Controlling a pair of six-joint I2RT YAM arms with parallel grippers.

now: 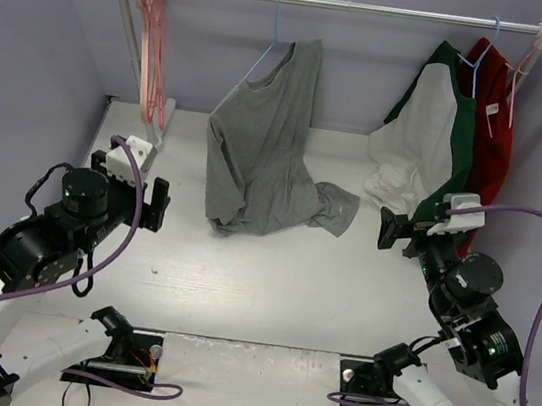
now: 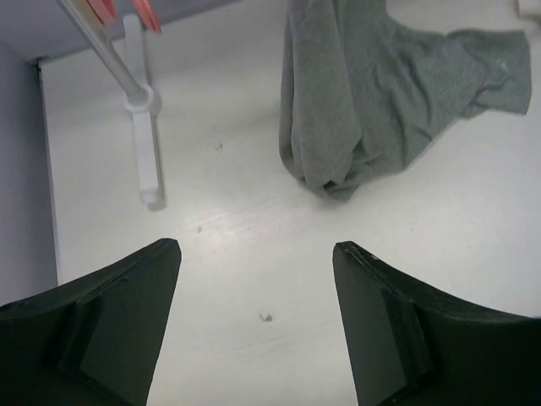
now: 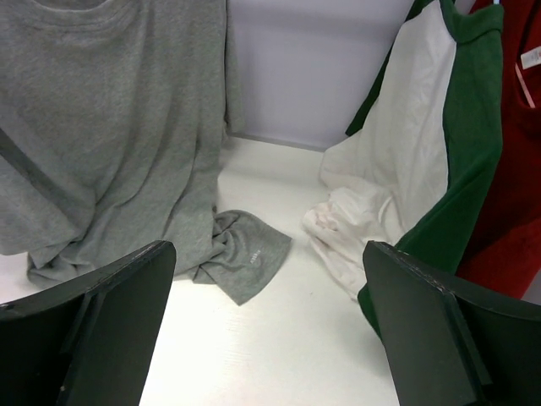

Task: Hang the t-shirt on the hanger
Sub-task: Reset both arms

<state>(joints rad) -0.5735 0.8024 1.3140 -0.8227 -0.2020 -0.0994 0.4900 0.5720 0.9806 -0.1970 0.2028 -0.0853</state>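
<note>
The grey t-shirt [image 1: 264,142] hangs on the light-blue wire hanger [image 1: 271,42], which is hooked on the rail; its hem and one sleeve rest crumpled on the table. It also shows in the left wrist view [image 2: 372,93] and the right wrist view [image 3: 110,135]. My left gripper [image 1: 155,204] is open and empty, high over the table to the left of the shirt. My right gripper [image 1: 388,230] is open and empty, to the right of the shirt's sleeve.
A white-and-green shirt [image 1: 432,135] and a red garment [image 1: 494,123] hang at the rail's right end. Pink hangers [image 1: 153,35] hang at the left end. The rack's white post and foot [image 2: 144,144] stand at the back left.
</note>
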